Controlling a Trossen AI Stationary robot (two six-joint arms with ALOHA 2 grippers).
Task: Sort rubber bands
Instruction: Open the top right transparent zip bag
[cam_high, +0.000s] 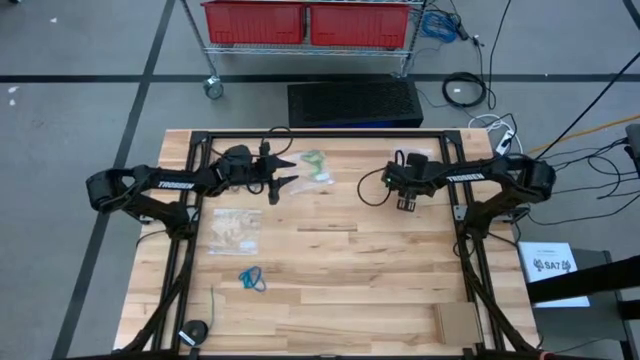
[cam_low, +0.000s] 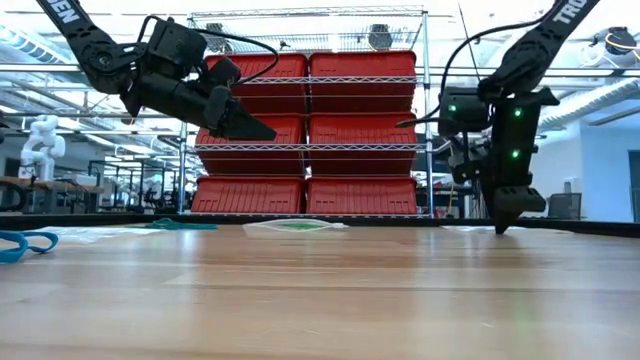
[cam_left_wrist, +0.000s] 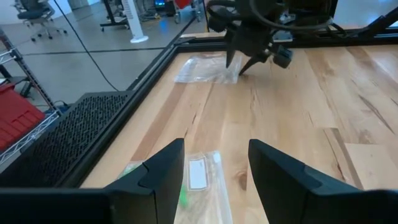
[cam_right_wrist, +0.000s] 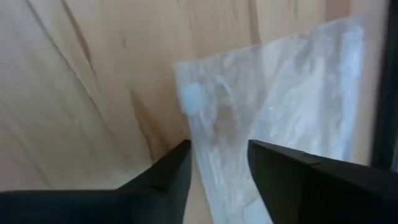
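**Right claw down on a clear bag**

I see my right gripper pointing down, tips at the table, fingers parted over a clear bag. My left gripper hangs open, raised beside the green-filled bag. Blue rubber bands lie near the table's left side.

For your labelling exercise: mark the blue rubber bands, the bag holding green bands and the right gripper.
blue rubber bands (cam_high: 251, 279), high view, middle of the cluster
bag holding green bands (cam_high: 316, 165), high view, middle of the bag
right gripper (cam_high: 405, 204), high view, between its fingertips
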